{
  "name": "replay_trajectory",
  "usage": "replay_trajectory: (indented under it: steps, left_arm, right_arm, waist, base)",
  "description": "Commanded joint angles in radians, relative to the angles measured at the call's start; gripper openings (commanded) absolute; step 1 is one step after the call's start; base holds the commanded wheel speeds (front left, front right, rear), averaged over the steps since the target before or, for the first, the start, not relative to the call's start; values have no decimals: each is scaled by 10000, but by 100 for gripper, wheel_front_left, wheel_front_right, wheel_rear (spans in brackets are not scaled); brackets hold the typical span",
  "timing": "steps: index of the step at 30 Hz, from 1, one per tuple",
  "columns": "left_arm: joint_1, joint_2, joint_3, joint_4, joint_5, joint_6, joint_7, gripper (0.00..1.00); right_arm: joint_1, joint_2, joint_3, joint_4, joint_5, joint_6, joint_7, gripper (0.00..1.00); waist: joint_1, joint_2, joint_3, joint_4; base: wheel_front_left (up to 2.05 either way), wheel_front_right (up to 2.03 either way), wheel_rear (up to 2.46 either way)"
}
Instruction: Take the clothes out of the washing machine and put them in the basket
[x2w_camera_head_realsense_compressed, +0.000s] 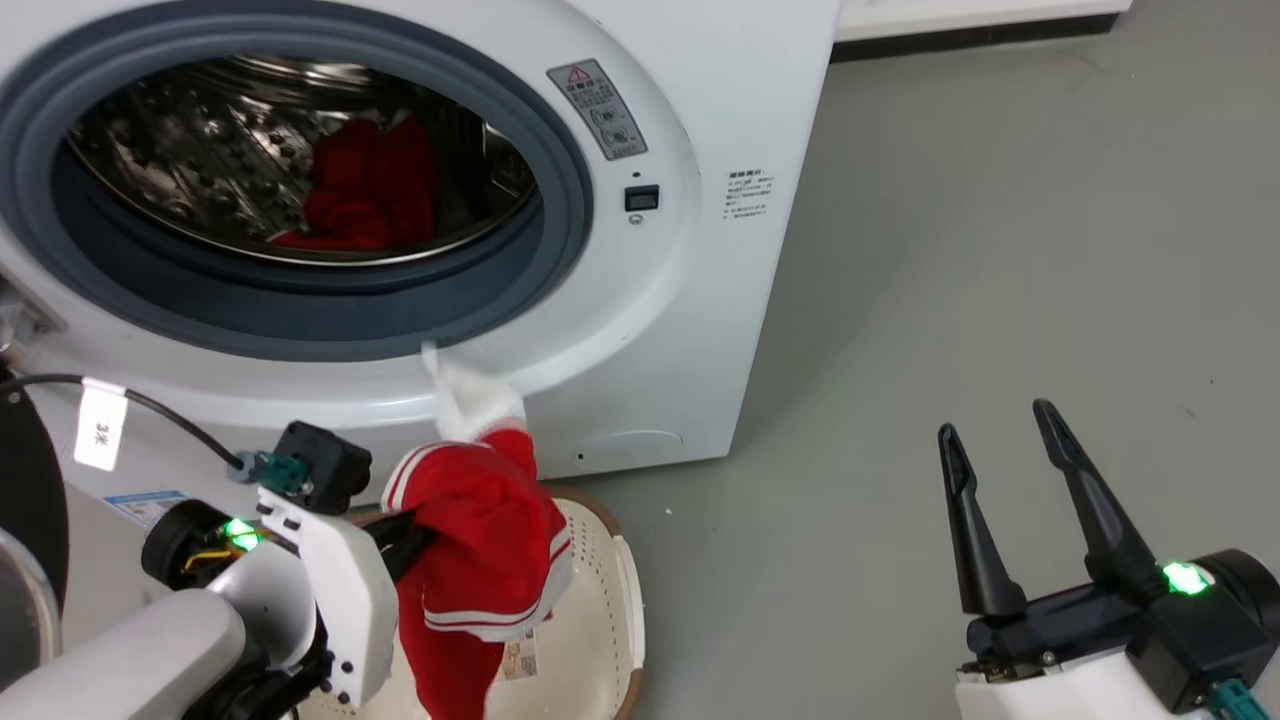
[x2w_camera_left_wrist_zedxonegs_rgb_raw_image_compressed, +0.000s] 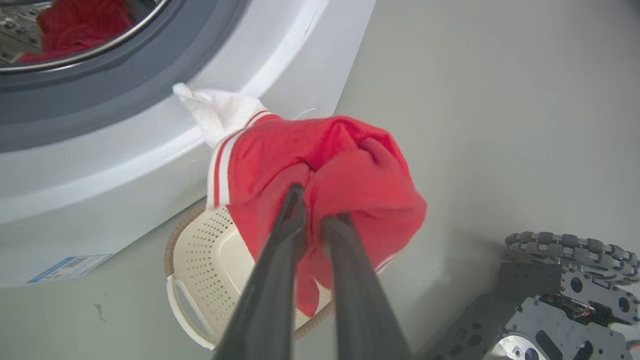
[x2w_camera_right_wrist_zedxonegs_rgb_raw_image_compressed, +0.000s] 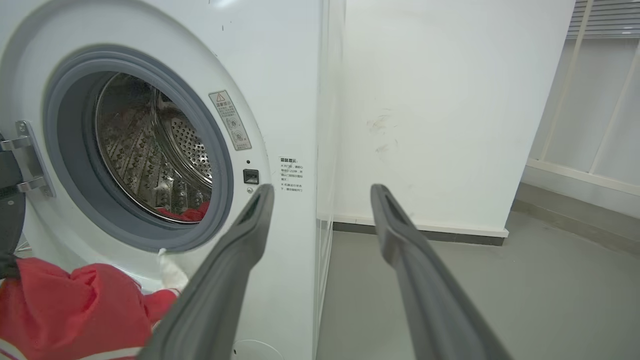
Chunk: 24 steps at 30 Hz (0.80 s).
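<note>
Clothes (x2w_camera_left_wrist_zedxonegs_rgb_raw_image_compressed: 350, 160) pinched in left end effector (x2w_camera_left_wrist_zedxonegs_rgb_raw_image_compressed: 317, 204) above basket (x2w_camera_left_wrist_zedxonegs_rgb_raw_image_compressed: 200, 260); right end effector (x2w_camera_head_realsense_compressed: 993, 418) gapes, empty.

Bright, even, diffuse indoor light falls from above, leaving only soft, faint shadows. In the head view the steel drum (x2w_camera_head_realsense_compressed: 200, 150) throws small glints at 11 o'clock while its depth stays dark. The grey floor (x2w_camera_head_realsense_compressed: 1000, 250) is evenly lit, a little darker just beside the foot of the washing machine (x2w_camera_head_realsense_compressed: 700, 250). The white tip of the red garment (x2w_camera_head_realsense_compressed: 490, 530) is smeared by blur. Small green lamps (x2w_camera_head_realsense_compressed: 1183, 577) glow at 8 and 4 o'clock. In the wrist views the left gripper (x2w_camera_left_wrist_zedxonegs_rgb_raw_image_compressed: 320, 205) and right gripper (x2w_camera_right_wrist_zedxonegs_rgb_raw_image_compressed: 322, 187) go soft toward 6 o'clock, and the wide lens bows the machine's front.
</note>
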Motion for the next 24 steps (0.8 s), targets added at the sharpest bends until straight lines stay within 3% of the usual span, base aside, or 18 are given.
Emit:
replay_trajectory:
  steps: [1,15,24]
  left_arm:
    - [160,-72,-63,190,16,-65,-86,0]
    - [155,-1386,-393,3873,-294,-1179,-490,0]
    - [-565,-2820,-486,7012,-335,-1978,-720,0]
  right_arm:
    - [-263,1,5,-45,-11,-3,-21,100]
    - [-1190,1,16,-284,76,-3,-21,100]
    - [-1792,1,-53,-583,127,-3,-21,100]
  waist:
    - [0,0,296,-151]
    - [0,0,2118,-818]
    - [0,0,3476,-1094]
  base:
    - [0,0,0]
    - [0,0,0]
    - [0,0,0]
